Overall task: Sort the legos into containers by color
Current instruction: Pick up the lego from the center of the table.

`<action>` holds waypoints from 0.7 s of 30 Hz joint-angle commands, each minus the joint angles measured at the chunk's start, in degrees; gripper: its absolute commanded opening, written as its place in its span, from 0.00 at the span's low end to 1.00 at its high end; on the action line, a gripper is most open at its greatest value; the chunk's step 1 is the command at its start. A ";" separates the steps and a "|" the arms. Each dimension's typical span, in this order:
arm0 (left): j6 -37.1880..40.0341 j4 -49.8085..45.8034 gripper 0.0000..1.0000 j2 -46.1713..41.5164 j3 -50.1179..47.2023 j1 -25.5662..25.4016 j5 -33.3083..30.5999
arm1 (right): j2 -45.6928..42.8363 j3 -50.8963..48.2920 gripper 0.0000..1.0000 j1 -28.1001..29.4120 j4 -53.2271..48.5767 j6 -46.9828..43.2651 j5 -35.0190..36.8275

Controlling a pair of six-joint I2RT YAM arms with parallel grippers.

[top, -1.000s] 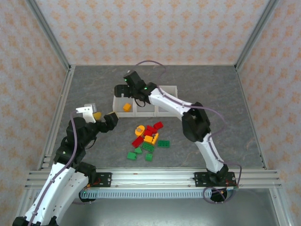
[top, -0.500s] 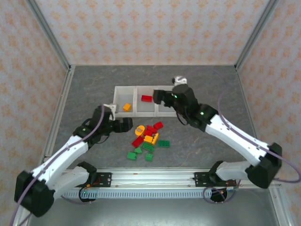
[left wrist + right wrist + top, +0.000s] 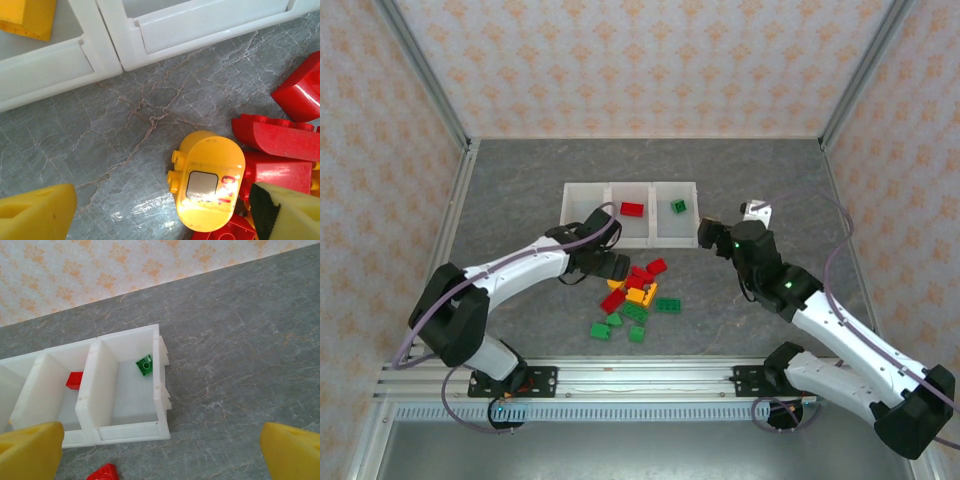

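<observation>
Three joined white containers [image 3: 608, 238] stand at mid-table. The middle one holds a red lego [image 3: 632, 209], the right one a green lego [image 3: 678, 206], and an orange-yellow one [image 3: 27, 17] lies in the left bin. Loose red, orange and green legos [image 3: 638, 296] form a pile in front of them. My left gripper [image 3: 611, 268] hangs open low over the pile's left end. A rounded yellow lego [image 3: 210, 180] lies between its fingertips [image 3: 35, 212], untouched. My right gripper [image 3: 705, 232] is open and empty beside the right bin [image 3: 165, 390].
Red bricks [image 3: 275, 137] crowd against the yellow one on its right. Green bricks [image 3: 601, 329] lie nearest the arm bases. Bare grey tabletop [image 3: 250, 365] stretches right of the bins. Metal frame posts and patterned walls enclose the table.
The left arm came down and a little right to the pile. The right arm withdrew from over the bins to their right side. A red and a green brick have come into view in the bins.
</observation>
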 commanded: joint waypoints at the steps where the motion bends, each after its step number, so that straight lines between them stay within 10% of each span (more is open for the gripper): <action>1: 2.69 -2.27 0.89 1.23 2.02 -0.62 -0.28 | -0.91 -1.58 1.00 -0.24 -0.92 1.17 2.64; 21: 2.56 -0.38 0.79 11.26 3.49 -2.04 1.34 | 2.05 -2.37 1.00 -0.24 -0.36 0.95 2.59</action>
